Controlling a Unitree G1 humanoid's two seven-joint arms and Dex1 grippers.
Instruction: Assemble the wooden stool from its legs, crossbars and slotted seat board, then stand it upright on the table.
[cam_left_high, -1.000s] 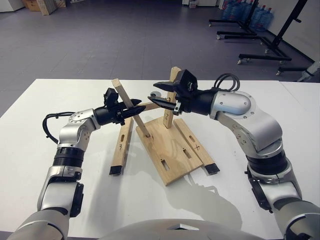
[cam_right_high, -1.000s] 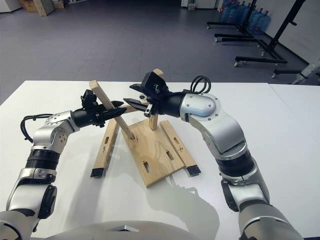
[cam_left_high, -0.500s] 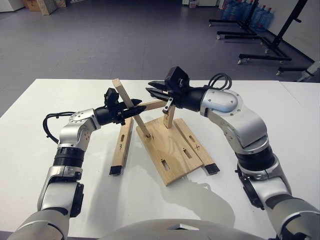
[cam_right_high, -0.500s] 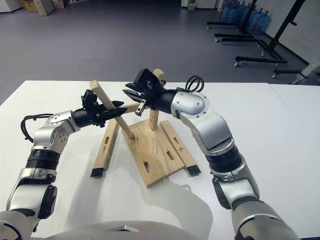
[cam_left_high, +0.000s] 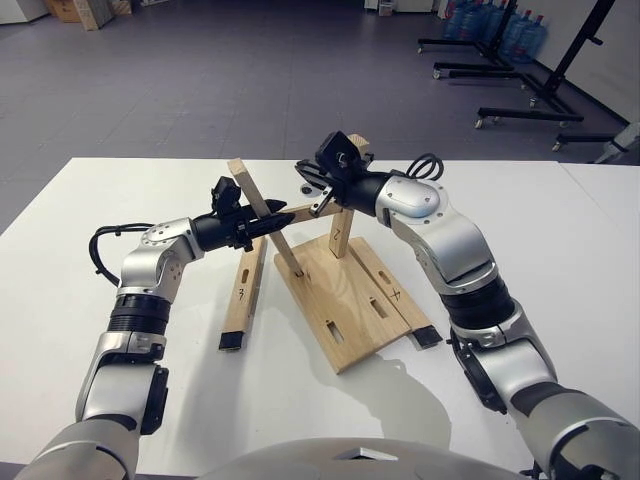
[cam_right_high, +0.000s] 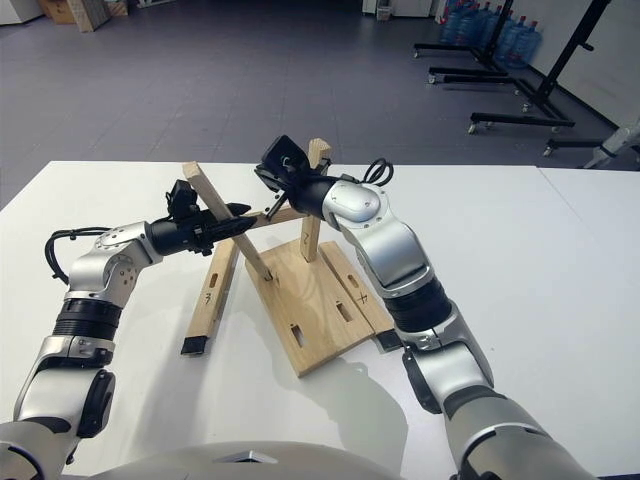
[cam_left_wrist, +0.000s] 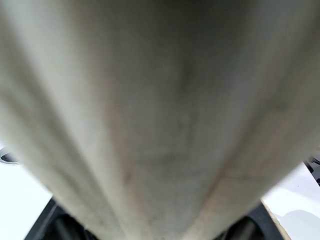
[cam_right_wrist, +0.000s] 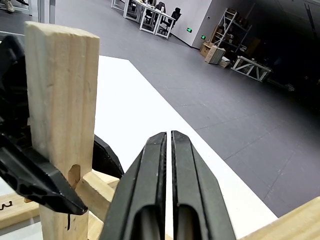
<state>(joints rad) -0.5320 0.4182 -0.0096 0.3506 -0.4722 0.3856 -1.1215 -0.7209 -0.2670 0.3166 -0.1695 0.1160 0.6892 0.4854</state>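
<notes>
Left eye view: left tool (cam_left_high: 274, 220) clamps tilted leg (cam_left_high: 246, 187), top leaning left.

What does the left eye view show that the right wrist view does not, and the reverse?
Left eye view's extras: seat board, the flat leg right of it. Right wrist view's extras: desks, shelves in the room behind. Shared: tilted leg, crossbar, left fingers clamped on that leg, right fingers shut, empty.
</notes>
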